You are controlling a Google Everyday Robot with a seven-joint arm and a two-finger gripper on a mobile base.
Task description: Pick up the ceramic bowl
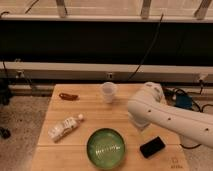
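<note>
The ceramic bowl [106,148] is round, shallow and glossy green with a pale speckled centre. It sits on the wooden table [90,112] near the front edge, in the middle. My white arm [165,116] reaches in from the right across the table. The gripper [138,125] is at the arm's lower left end, mostly hidden by the arm. It hangs just above and to the right of the bowl's far rim and is apart from the bowl.
A small white cup [108,92] stands at the back centre. A plastic bottle [65,127] lies on its side at the left. A small reddish-brown item [68,96] lies at the back left. A black rectangular object [152,146] lies right of the bowl.
</note>
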